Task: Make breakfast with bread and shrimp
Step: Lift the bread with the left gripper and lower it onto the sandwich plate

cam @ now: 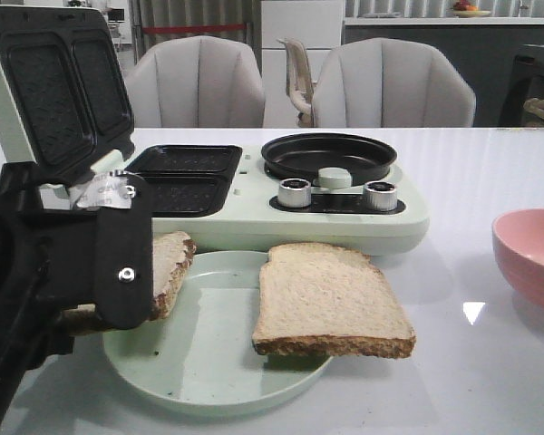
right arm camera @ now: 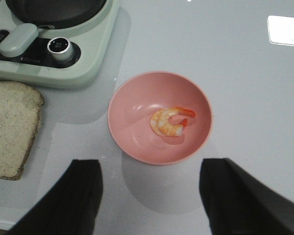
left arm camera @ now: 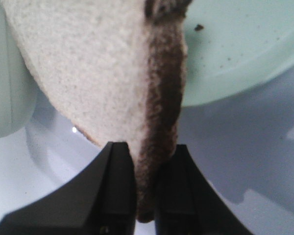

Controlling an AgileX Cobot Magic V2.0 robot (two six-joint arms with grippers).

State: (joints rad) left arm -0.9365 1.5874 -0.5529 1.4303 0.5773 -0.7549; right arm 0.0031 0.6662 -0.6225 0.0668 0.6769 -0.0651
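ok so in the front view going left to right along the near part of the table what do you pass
left gripper shut on a bread slice → pale green plate → second bread slice lying over the plate's right rim → pink bowl at the right edge

Beside the mint-green breakfast maker [cam: 344,227] with waffle-patterned black plates: beige brown-crusted bread [cam: 331,299], pale-green plate [cam: 208,362], pink bowl [right arm camera: 159,117] with orange-pink shrimp [right arm camera: 170,121].

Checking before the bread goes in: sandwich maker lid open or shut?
Open. The lid stands tilted up and back at the maker's left end, its ridged inner plates facing the camera, and both lower plates lie exposed and empty.
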